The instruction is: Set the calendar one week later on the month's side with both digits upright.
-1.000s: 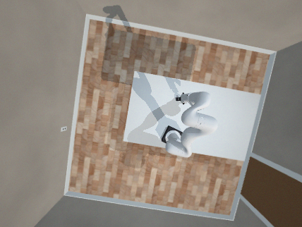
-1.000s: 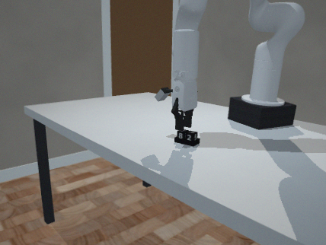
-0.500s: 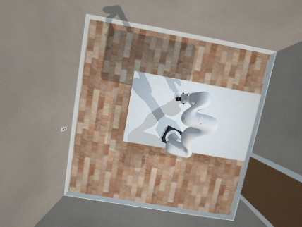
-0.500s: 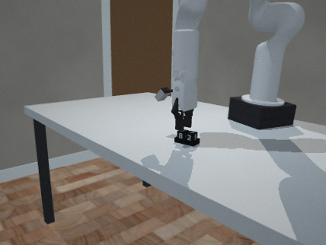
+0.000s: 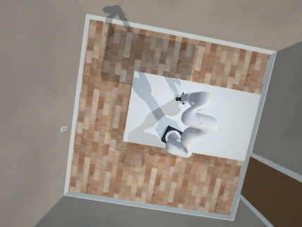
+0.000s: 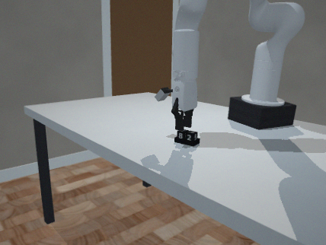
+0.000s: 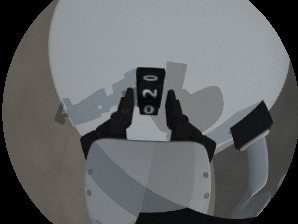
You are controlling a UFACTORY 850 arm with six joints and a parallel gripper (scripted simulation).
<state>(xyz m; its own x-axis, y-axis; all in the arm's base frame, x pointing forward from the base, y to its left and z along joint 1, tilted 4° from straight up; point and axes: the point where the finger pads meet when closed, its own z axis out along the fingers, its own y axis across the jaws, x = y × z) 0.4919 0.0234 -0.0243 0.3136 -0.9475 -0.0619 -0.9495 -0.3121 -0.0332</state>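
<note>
The calendar is a small black tray [image 6: 186, 141] on the white table, holding two black cubes side by side. In the exterior view the left cube [image 6: 180, 135] shows a white 8 and the right cube [image 6: 189, 137] a white 2. My gripper [image 6: 183, 127] points straight down, just above the left cube, with its fingers half apart and nothing between them. In the wrist view the calendar [image 7: 149, 91] lies between the two dark fingers; the white digits on its top are clear to read. In the top view the calendar shows just left of my gripper.
The arm's black base [image 6: 262, 112] stands on the table behind and to the right of the calendar, and also shows in the wrist view [image 7: 252, 124]. The table's front edge runs in front of the calendar. A brown door [image 6: 141, 46] is in the back wall.
</note>
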